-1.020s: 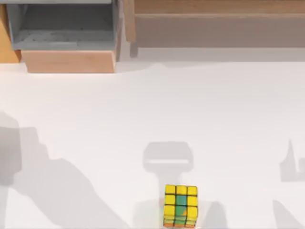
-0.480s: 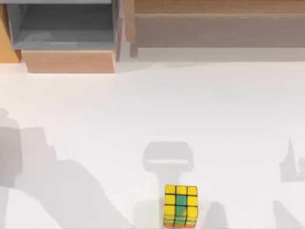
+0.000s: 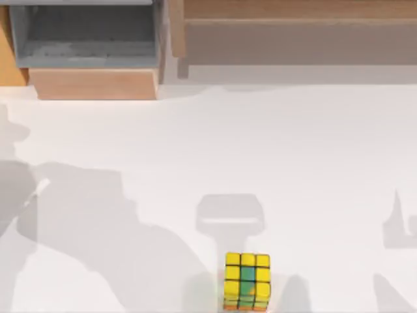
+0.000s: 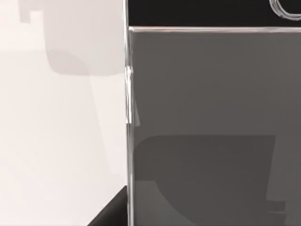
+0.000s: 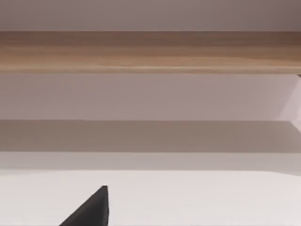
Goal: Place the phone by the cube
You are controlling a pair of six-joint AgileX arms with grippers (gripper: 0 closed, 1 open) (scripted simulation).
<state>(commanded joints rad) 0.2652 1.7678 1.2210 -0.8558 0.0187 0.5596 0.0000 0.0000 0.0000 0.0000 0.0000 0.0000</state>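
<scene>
Phone [image 4: 211, 94]: flat plain grey rectangular slab, black band [image 4: 197, 12] across one end, a thin pale ring [image 4: 287, 6] set in that band, bright thin edge down one long side. In the left wrist view it sits close under the camera, with the white table [image 4: 56, 117] beside it. We cannot say if it lies on the table or is lifted. We judge it stiff, light and smooth-faced, likely slippery on the flat. The best hold is across the two long edges near the middle, not on the faces. It is probably scratch-prone, so set it down flat and gently. A black wedge [image 4: 109, 215] shows at the slab's long edge, perhaps part of the left gripper. We cannot tell whether that gripper is wide, narrow or clamped on the slab. The small 3x3 puzzle cube [image 3: 247, 282], yellow top with green-teal middle squares and black grid lines, stands at the near edge, right of centre. Broad arm shadow covers the table's left. A grey open drawer unit [image 3: 85, 39] stands far left, a wooden shelf [image 3: 293, 10] far right. The right arm is parked facing the shelf; a second black wedge [image 5: 91, 211] shows, state cannot be told.
</scene>
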